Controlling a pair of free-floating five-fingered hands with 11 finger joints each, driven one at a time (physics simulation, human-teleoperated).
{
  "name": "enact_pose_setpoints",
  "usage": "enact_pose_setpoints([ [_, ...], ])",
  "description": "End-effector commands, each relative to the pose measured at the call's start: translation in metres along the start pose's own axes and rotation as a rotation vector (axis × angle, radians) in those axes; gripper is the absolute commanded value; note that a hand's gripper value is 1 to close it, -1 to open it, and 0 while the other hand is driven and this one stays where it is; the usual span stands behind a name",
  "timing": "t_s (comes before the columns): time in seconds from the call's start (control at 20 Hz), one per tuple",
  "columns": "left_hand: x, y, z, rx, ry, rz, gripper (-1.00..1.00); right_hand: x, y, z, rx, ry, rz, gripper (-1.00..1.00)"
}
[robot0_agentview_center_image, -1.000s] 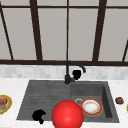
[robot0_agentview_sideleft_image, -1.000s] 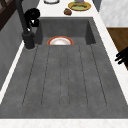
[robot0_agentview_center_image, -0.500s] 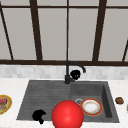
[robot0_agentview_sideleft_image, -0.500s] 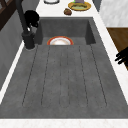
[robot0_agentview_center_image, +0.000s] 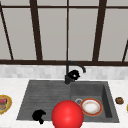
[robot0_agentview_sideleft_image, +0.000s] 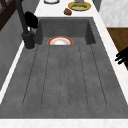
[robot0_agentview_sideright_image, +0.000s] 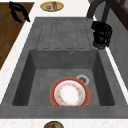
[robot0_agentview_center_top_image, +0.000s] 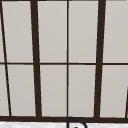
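Right hand sits at the faucet, fingers curled around the lever beside the base — in the right side view the hand wraps the top of the faucet's base, in the left side view it is pressed against the upright pipe. The grip looks closed on the lever rather than just resting; judged so because the fingers bend down over it.

Left hand hangs at the front edge of the drainboard, near the counter's front lip, touching nothing. In the right side view it floats off the counter over the wooden floor, fingers bent downward and loosely curled, holding nothing. Left side view shows its fingertips at the frame's edge.

Plate — red rim, white patterned centre — lies flat on the basin floor, just beside the drain, under where the spout would pour. Front view has it right of a large red ball that overlaps the sink's front edge; what the ball is cannot be told.

On the counter: a yellow dish with food at the left end, a small brown item to the right of the basin. Window with dark frames behind.
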Motion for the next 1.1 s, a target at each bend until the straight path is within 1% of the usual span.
enact_pose_setpoints([
  [0.0,0.0,0.0,0.0,0.0,0.0,0.0,0.0,0.015,-0.026,0.015,0.035,-0.034,0.04,1.0],
  [0.15,0.0,0.0,0.0,0.0,0.0,0.0,0.0,0.017,-0.026,0.017,0.04,0.022,0.028,1.0],
  [0.25,0.0,0.0,0.0,0.0,0.0,0.0,0.0,0.018,-0.023,0.017,0.027,0.041,0.012,1.0],
  [0.35,0.0,0.0,0.0,0.0,0.0,0.0,0.0,0.021,-0.015,0.02,0.02,0.031,0.003,1.0],
  [0.4,0.0,0.0,0.0,0.0,0.0,0.0,0.0,0.026,-0.008,0.022,-0.001,0.044,-0.014,1.0],
  [0.7,0.0,0.0,0.0,0.0,0.0,0.0,0.0,0.024,-0.005,0.021,-0.025,0.043,-0.035,1.0],
  [0.75,0.0,0.0,0.0,0.0,0.0,0.0,0.0,0.027,-0.005,0.023,-0.023,0.056,-0.039,1.0],
  [0.8,0.0,0.0,0.0,0.0,0.0,0.0,0.0,0.029,-0.004,0.024,-0.033,0.103,-0.051,1.0],
  [0.9,0.0,0.0,0.0,0.0,0.0,0.0,0.0,0.033,-0.003,0.027,-0.03,0.193,-0.076,1.0],
  [1.0,0.0,0.0,0.0,0.0,0.0,0.0,0.0,0.037,-0.003,0.028,-0.063,0.285,-0.152,1.0],
  [1.05,0.0,0.0,0.0,0.0,0.0,0.0,0.0,0.034,-0.004,0.026,-0.09,0.296,-0.188,1.0],
])
